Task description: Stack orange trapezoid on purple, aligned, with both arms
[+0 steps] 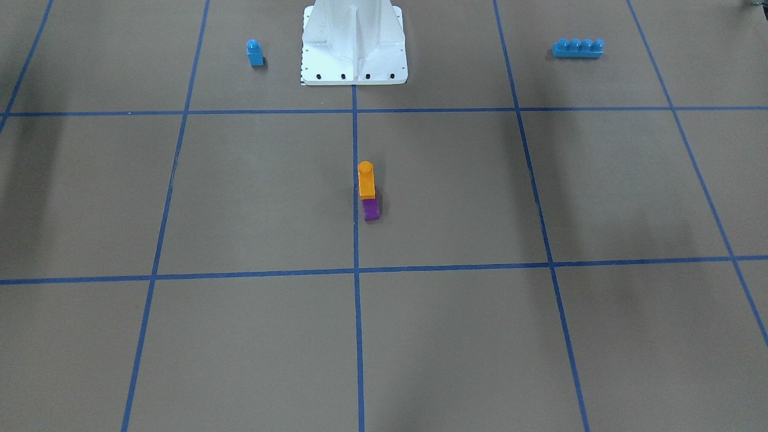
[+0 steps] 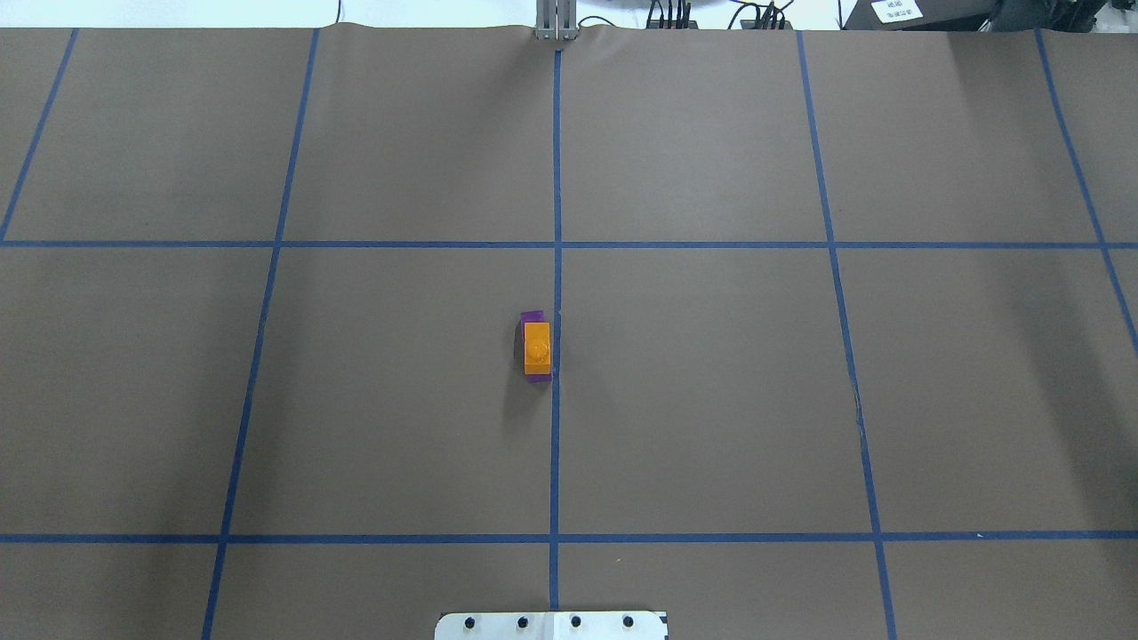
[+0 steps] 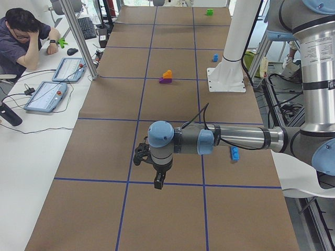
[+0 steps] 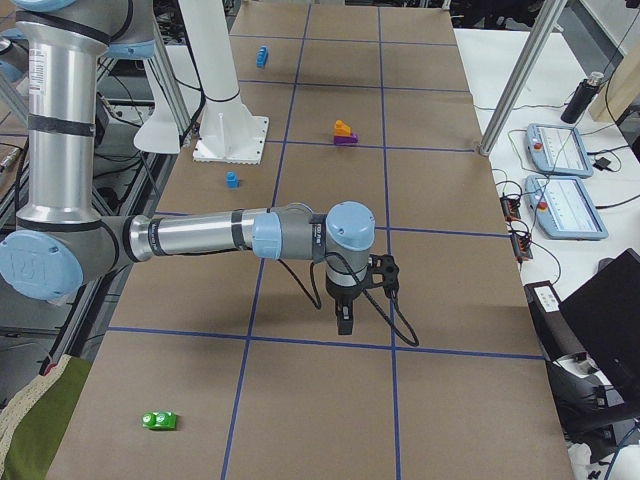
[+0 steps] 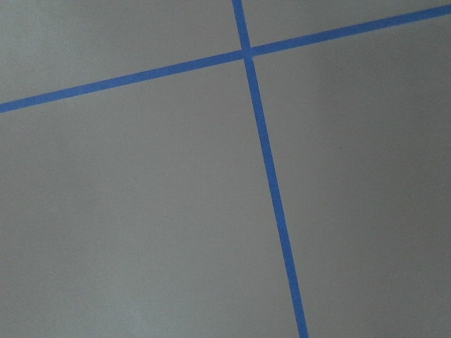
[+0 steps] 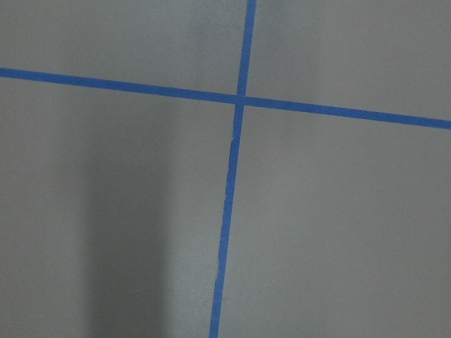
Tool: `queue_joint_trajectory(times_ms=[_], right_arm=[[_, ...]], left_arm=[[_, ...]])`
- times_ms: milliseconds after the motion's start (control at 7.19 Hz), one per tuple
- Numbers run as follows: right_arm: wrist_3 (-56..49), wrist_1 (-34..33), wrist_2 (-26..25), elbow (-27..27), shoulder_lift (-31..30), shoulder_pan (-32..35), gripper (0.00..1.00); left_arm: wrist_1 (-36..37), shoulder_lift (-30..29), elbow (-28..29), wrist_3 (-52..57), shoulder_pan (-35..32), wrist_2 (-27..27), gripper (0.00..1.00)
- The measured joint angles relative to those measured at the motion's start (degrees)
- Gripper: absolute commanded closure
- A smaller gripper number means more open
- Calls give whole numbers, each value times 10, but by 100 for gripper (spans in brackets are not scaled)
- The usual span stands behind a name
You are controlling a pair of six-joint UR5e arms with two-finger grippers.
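The orange trapezoid (image 1: 366, 179) sits on top of the purple block (image 1: 371, 210) near the table's middle, beside the centre tape line. From overhead the orange block (image 2: 537, 347) covers most of the purple (image 2: 532, 316), whose ends show beyond it. Neither gripper touches them. My left gripper (image 3: 158, 183) shows only in the exterior left view, hanging above the table far from the stack; I cannot tell if it is open or shut. My right gripper (image 4: 344, 322) shows only in the exterior right view, likewise far from the stack, and I cannot tell its state. Both wrist views show only bare table and tape.
A small blue single-stud block (image 1: 255, 53) and a long blue four-stud brick (image 1: 578, 48) stand either side of the white robot base (image 1: 354, 45). A green toy (image 4: 159, 420) lies near the right end of the table. An operator (image 3: 21, 31) sits at a side desk.
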Motion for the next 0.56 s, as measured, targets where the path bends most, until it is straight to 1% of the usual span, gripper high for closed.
queue_joint_trajectory(times_ms=[557], right_arm=[[1, 1, -1, 0, -4, 0, 0]], left_arm=[[0, 0, -2, 1, 1, 2, 0]])
